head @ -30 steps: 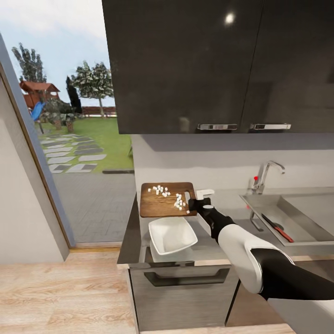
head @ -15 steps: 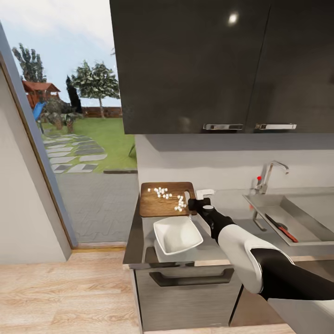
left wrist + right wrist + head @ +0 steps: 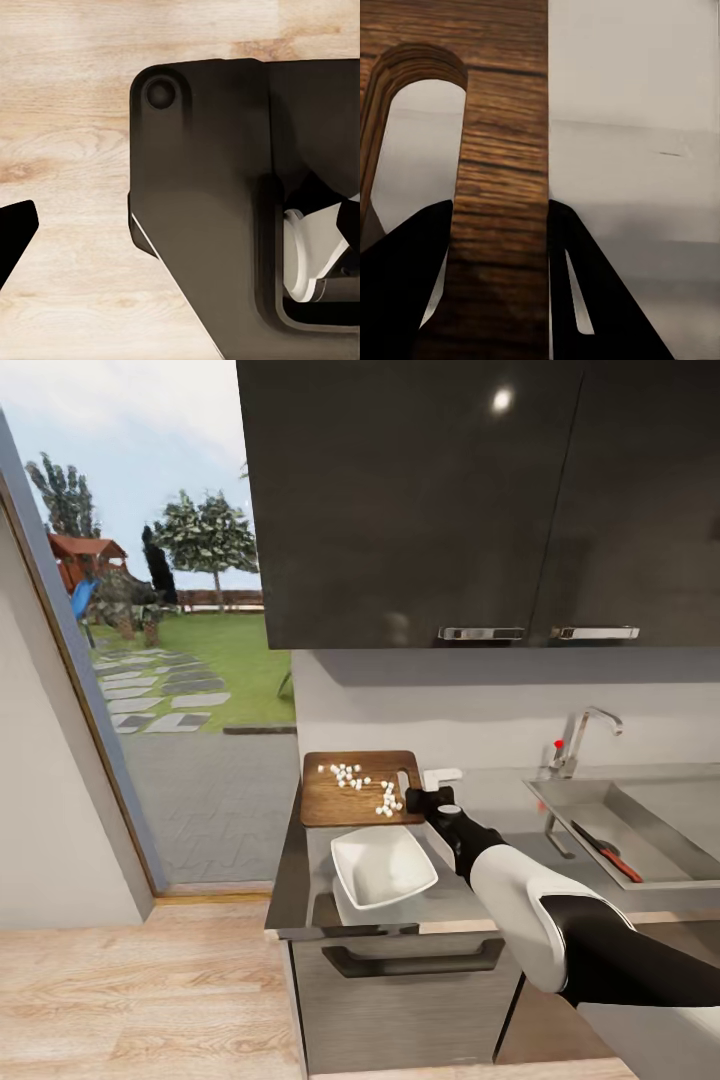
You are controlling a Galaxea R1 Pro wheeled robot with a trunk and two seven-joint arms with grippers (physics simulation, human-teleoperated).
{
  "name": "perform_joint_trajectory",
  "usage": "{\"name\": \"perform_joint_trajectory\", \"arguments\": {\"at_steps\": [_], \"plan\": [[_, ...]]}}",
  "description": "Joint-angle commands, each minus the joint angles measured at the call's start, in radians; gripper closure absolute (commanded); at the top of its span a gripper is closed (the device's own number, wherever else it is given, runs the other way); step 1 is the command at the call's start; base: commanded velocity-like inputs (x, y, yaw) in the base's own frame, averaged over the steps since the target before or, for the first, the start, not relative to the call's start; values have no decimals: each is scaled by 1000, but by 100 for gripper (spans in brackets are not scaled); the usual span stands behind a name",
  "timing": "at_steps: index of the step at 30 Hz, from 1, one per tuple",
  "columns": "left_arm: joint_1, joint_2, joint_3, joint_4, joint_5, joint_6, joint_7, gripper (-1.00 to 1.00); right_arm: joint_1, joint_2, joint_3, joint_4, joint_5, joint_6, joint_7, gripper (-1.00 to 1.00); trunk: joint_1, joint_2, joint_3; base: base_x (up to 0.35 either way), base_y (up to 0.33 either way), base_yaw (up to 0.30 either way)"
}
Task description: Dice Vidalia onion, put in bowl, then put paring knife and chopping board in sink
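Note:
The chopping board (image 3: 335, 807) lies on the countertop (image 3: 470, 898) at its left end, with white diced bits of the Vidalia onion (image 3: 362, 780) scattered on it. My right gripper (image 3: 412, 798) is shut on the board's right short edge, beside the handle slot; the wrist view shows the wooden edge (image 3: 502, 180) clamped between both black fingers (image 3: 412, 262). A white part of my own wrist shows just behind the gripper. The white bowl (image 3: 383, 865) stands in front of the board. The sink (image 3: 650, 810) is at the right. My left gripper hangs open over the wood floor.
Black upper cabinets (image 3: 470, 500) hang above the counter. A chrome tap (image 3: 578, 738) stands behind the sink, and the paring knife with a red handle (image 3: 605, 850) lies in the basin. A large window (image 3: 140, 660) is to the left. The robot's dark base (image 3: 217, 202) sits under the left wrist.
The camera shifted, moving the whole scene slightly right in view. My right gripper stays clamped on the board's edge; the board's gripped end looks slightly higher.

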Motion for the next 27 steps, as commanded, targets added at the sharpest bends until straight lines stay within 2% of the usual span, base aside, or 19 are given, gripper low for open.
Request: {"name": "perform_joint_trajectory", "arguments": {"at_steps": [1, 11, 18, 27], "plan": [[1, 1, -8, -1, 8, -1, 6, -100, -1, 1, -8, 2, 9, -10, -1, 100, 0, -1, -1, 0, 0, 0], [1, 1, -8, -1, 8, -1, 6, -100, -1, -1, -8, 3, 10, -19, -1, 100, 0, -1, -1, 0, 0, 0], [1, 1, -8, -1, 8, -1, 6, -100, -1, -1, -10, 48, 11, -113, -2, 100, 0, -1, -1, 0, 0, 0], [1, 1, -9, -1, 8, -1, 6, -100, -1, -1, -10, 52, 11, -120, -2, 100, 0, -1, -1, 0, 0, 0]]}}
